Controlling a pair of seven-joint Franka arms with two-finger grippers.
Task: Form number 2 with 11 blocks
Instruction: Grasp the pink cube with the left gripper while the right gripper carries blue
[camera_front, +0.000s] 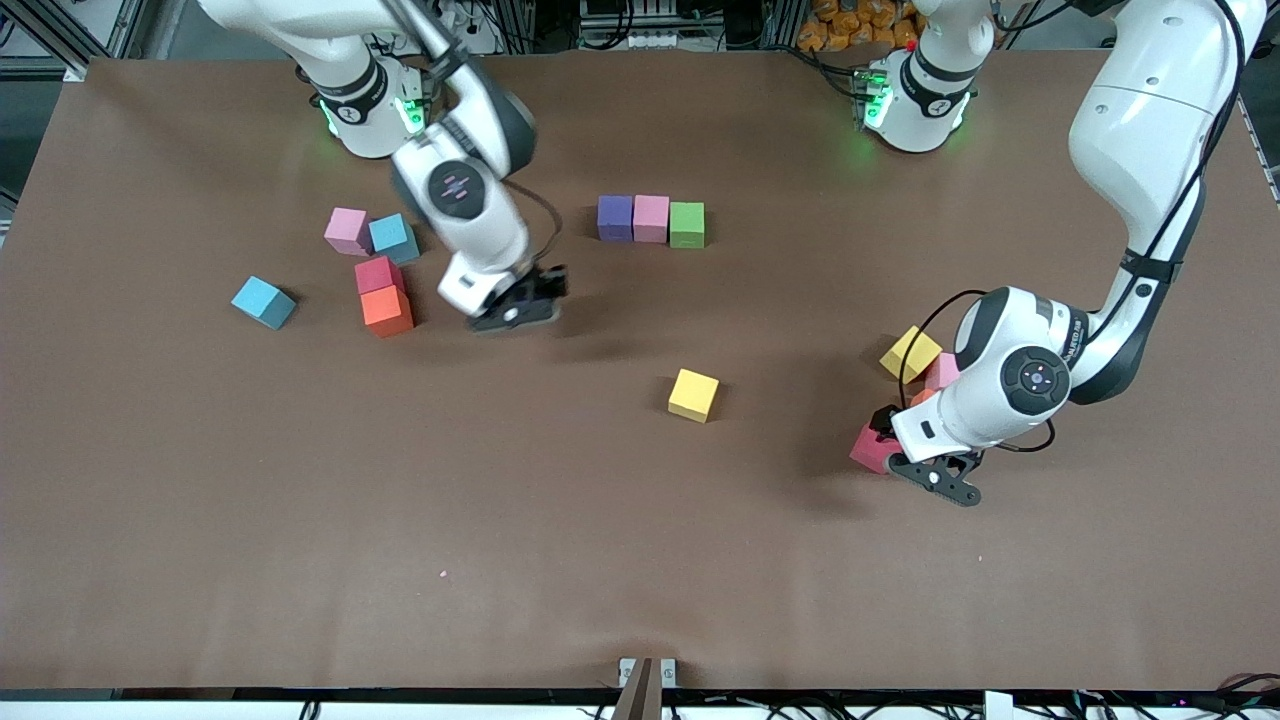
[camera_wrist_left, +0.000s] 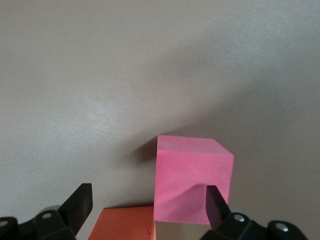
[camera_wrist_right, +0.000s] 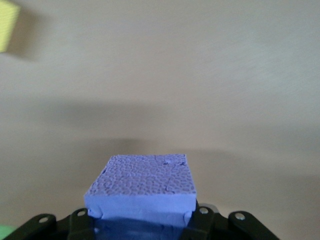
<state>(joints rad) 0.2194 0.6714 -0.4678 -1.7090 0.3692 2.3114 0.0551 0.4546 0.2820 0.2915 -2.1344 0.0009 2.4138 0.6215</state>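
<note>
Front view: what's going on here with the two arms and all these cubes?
The right gripper is shut on a purple block, held above bare table between the loose cubes at its end and a row of three: purple, pink, green. The left gripper hangs open, low over a red-pink block in a small cluster at its own end. A yellow block sits alone mid-table.

Purple, pink, green blocks (camera_front: 651, 219) touch in a row; other cubes lie scattered.

a brown table (camera_front: 640, 560) carries 1 small metal bracket (camera_front: 647, 672), possibly a clamp, at its nearest edge.
</note>
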